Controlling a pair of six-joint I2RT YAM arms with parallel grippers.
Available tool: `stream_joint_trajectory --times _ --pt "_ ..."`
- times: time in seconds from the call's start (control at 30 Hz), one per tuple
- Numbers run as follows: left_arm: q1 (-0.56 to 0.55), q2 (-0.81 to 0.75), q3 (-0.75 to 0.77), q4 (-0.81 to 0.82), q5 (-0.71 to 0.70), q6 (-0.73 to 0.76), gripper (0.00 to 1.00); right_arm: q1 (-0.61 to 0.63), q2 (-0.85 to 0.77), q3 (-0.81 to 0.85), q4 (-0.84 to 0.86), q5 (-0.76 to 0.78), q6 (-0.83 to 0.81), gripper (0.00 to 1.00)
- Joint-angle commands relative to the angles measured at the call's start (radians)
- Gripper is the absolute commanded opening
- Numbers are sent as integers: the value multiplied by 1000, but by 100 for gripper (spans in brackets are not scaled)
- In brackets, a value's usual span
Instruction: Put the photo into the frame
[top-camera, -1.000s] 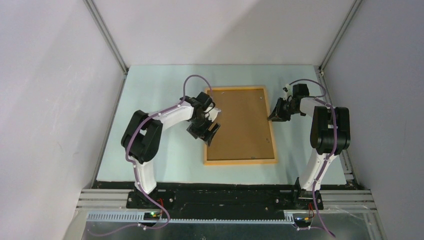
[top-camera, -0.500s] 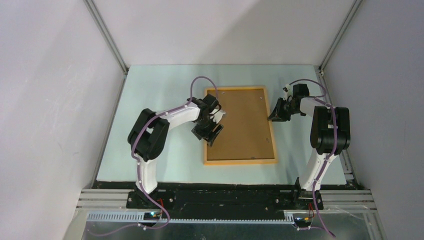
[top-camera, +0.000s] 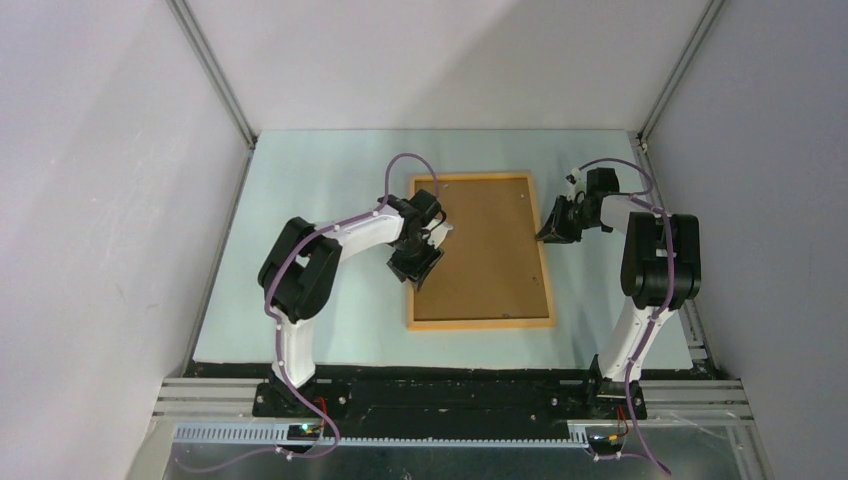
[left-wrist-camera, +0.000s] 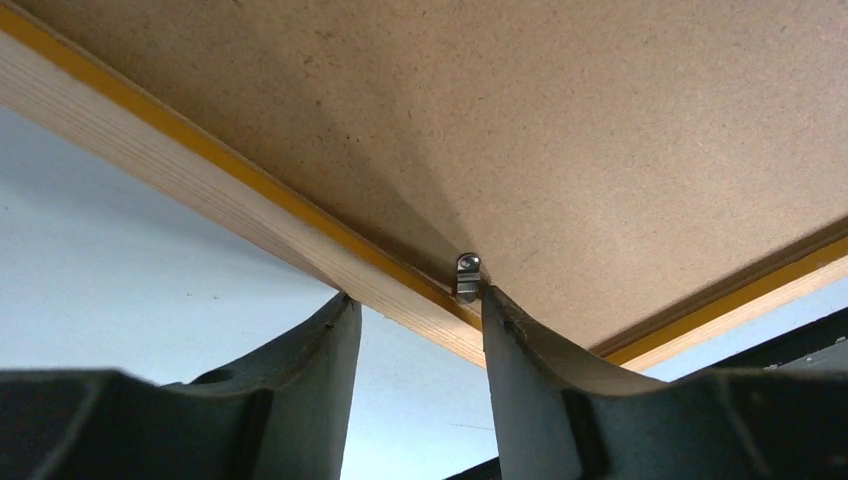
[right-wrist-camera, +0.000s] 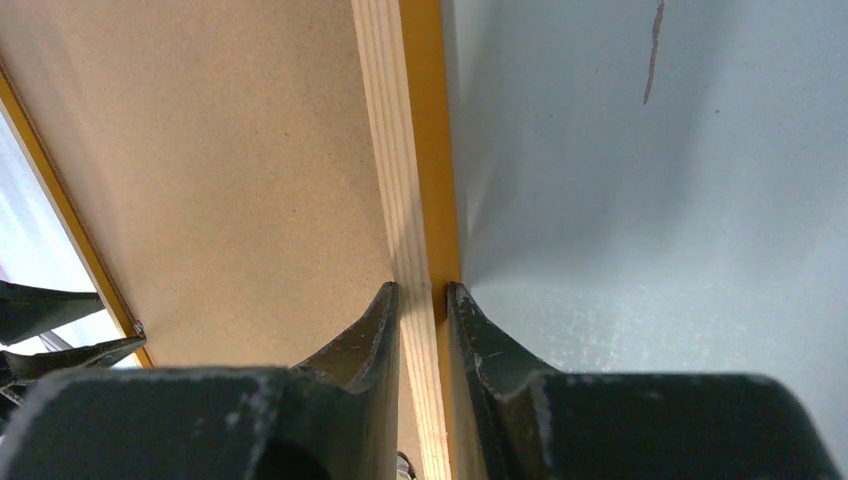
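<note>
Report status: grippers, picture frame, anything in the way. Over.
Right gripper shut on right rail of thin orange-yellow wooden frame. Left gripper straddles left rail by small metal tab, grip unconfirmed. Plain brown backing board in frame; photo not seen.

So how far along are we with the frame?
Done: the backing board lies inside the frame; the photo isn't visible, so I can't tell if it's underneath. In hand: right gripper clamps the right rail, left gripper straddles the left rail at a metal tab. Left: securing the tabs, probably.
</note>
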Motion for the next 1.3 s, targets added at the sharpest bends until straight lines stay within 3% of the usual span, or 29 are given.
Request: stream_joint_trajectory --times 0.0,0.63,0.7,0.8,0.93,1.13,1.27 --pt "-8 17 44 29 5 3 50 -6 -5 -4 2 -27 4 0" --pt "-8 11 54 28 16 13 36 -5 2 -5 -1 -30 -3 0" --pt "-9 6 52 27 27 13 42 -5 2 -5 -1 -30 -2 0" --pt "-8 -3 51 26 36 14 60 -5 3 -5 0 -30 -3 0" --pt "-9 -7 51 27 39 17 71 -5 6 -5 0 -31 -5 0" --pt "-8 3 54 27 14 20 71 -6 5 -5 0 -32 -4 0" --pt "-9 12 56 27 -6 23 64 -7 6 -5 -1 -33 -3 0"
